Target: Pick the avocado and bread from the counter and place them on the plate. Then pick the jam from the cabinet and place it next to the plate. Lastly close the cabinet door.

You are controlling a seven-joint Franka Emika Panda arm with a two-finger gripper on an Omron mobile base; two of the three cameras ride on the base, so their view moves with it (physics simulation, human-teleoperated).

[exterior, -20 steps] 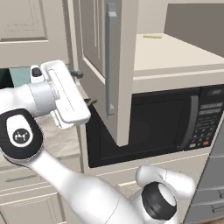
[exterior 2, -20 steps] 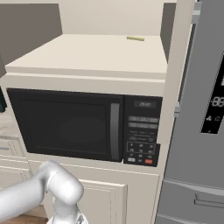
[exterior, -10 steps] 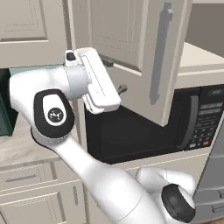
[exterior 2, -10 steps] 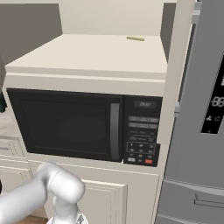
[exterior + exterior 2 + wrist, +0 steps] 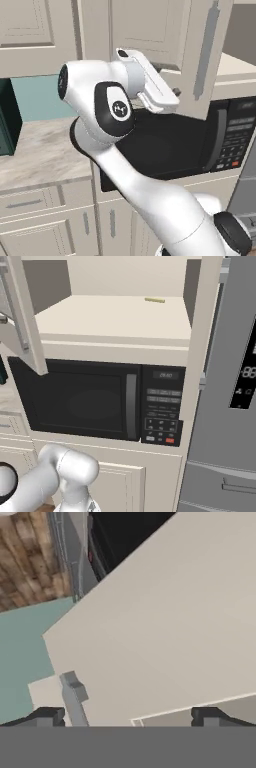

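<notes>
The cabinet door (image 5: 200,55) is a tall cream panel with a long slim metal bar handle (image 5: 205,50). It stands partly swung over the cabinet's pale shelf (image 5: 115,316). My gripper (image 5: 173,94) is against the door's face, left of the handle. In the hand view the cream door (image 5: 165,627) lies just ahead, with the handle's end (image 5: 74,694) near my left fingertip (image 5: 47,716). My gripper (image 5: 127,717) is open with nothing between its fingers. From the right base view the door (image 5: 22,331) shows at the left edge. The avocado, bread, plate and jam are out of view.
A black microwave (image 5: 90,401) sits under the cabinet, and a grey fridge (image 5: 230,386) stands to its right. The beige counter (image 5: 35,155) runs left of the microwave, with cream drawers (image 5: 40,210) below. A small yellowish strip (image 5: 154,300) lies at the back of the shelf.
The door has swung right toward the cabinet opening, with my hand moving along against it. Its edge has come into the right base view from the left.
</notes>
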